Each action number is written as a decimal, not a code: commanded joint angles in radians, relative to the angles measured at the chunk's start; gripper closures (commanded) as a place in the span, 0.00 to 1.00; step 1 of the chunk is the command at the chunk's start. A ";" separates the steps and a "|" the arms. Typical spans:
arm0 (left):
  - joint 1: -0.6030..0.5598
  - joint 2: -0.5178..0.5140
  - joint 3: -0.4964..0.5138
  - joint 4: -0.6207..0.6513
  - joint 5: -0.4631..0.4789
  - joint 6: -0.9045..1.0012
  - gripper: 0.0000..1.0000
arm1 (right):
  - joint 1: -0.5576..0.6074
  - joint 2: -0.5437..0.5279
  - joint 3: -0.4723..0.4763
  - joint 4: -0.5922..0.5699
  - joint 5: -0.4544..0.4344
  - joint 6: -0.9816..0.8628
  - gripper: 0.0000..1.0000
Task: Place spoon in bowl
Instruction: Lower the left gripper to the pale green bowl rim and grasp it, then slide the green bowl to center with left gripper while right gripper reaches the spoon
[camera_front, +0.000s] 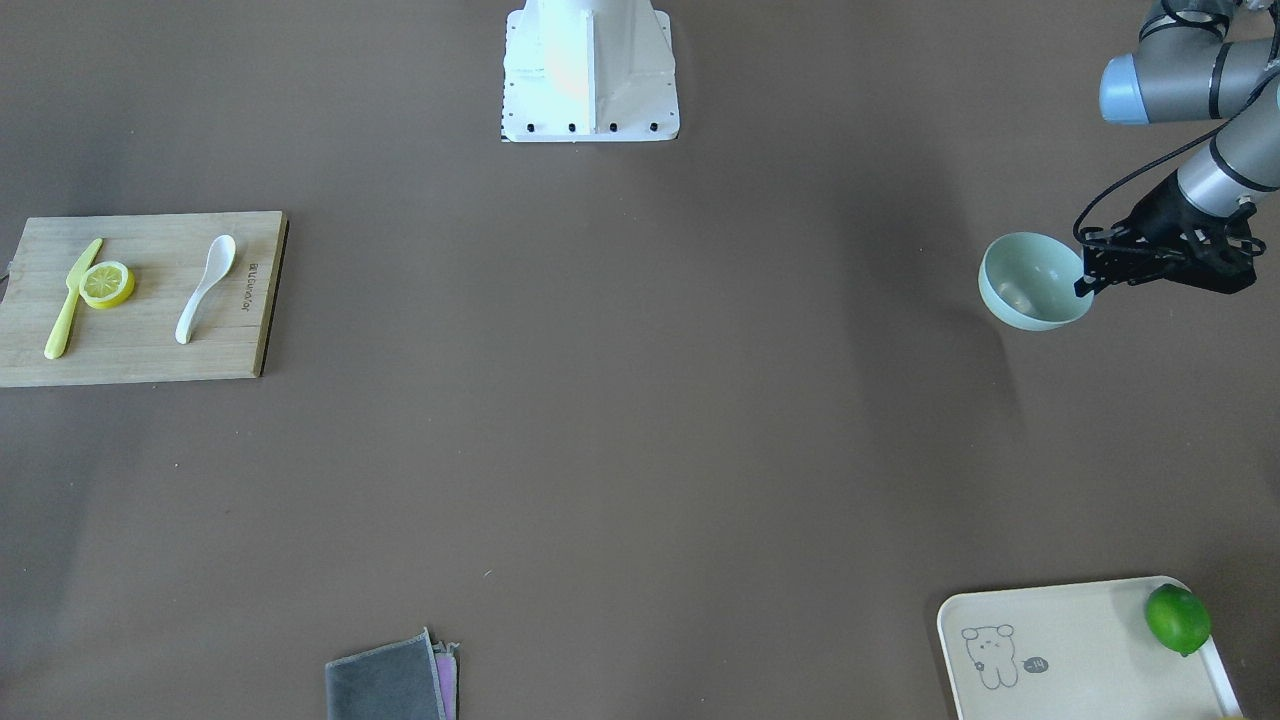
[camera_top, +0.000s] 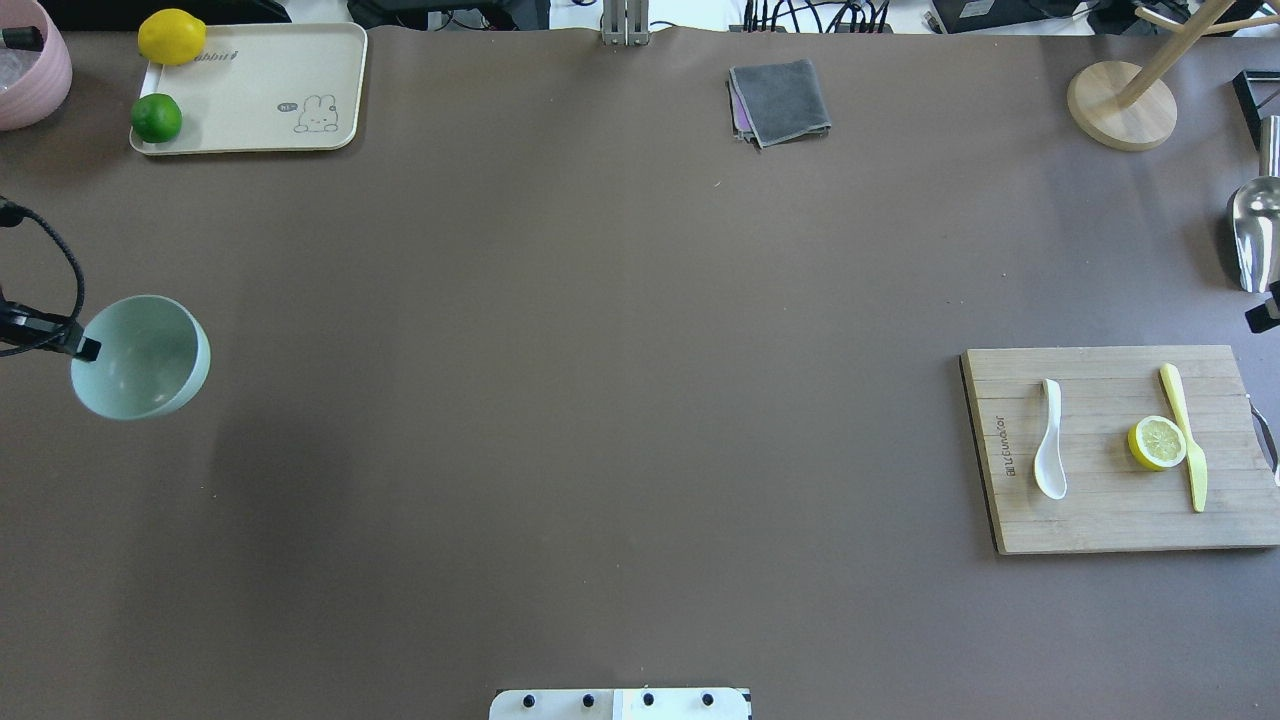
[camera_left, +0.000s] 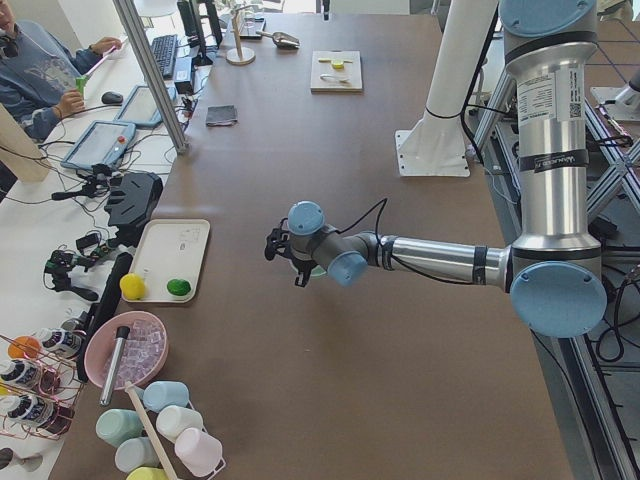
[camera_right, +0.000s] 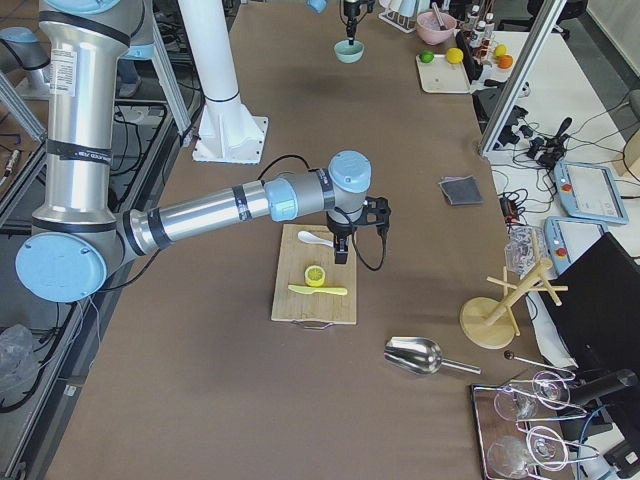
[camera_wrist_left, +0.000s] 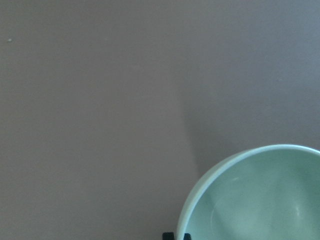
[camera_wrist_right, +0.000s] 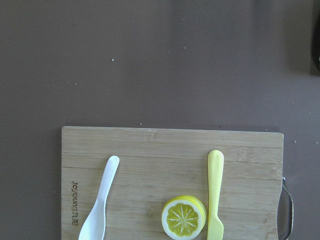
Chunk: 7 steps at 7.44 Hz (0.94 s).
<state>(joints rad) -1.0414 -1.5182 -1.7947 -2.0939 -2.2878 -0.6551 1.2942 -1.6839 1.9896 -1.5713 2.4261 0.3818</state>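
The white spoon (camera_top: 1050, 440) lies on a wooden cutting board (camera_top: 1100, 525) at the table's right; it also shows in the front view (camera_front: 205, 288) and the right wrist view (camera_wrist_right: 99, 205). The mint-green bowl (camera_top: 140, 357) is at the far left, tilted and held by its rim. My left gripper (camera_front: 1085, 283) is shut on that rim; the bowl also fills the corner of the left wrist view (camera_wrist_left: 260, 200). My right gripper (camera_right: 342, 250) hangs high near the board, and I cannot tell whether it is open or shut.
A lemon slice (camera_top: 1157, 443) and a yellow-green knife (camera_top: 1185, 440) lie on the board beside the spoon. A cream tray (camera_top: 260, 90) holds a lime (camera_top: 157, 118) and a lemon (camera_top: 171, 36). A grey cloth (camera_top: 780, 100), wooden stand (camera_top: 1120, 105) and metal scoop (camera_top: 1255, 225) sit along the edges.
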 joint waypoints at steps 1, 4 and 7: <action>0.082 -0.139 -0.026 0.067 0.011 -0.177 1.00 | -0.164 0.010 0.000 0.159 -0.111 0.286 0.05; 0.237 -0.351 -0.077 0.298 0.183 -0.361 1.00 | -0.276 -0.005 -0.009 0.247 -0.180 0.374 0.03; 0.442 -0.521 -0.063 0.406 0.339 -0.575 1.00 | -0.376 -0.010 -0.028 0.269 -0.256 0.527 0.07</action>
<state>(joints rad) -0.6899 -1.9661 -1.8655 -1.7326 -2.0183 -1.1470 0.9736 -1.6933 1.9704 -1.3088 2.2217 0.8321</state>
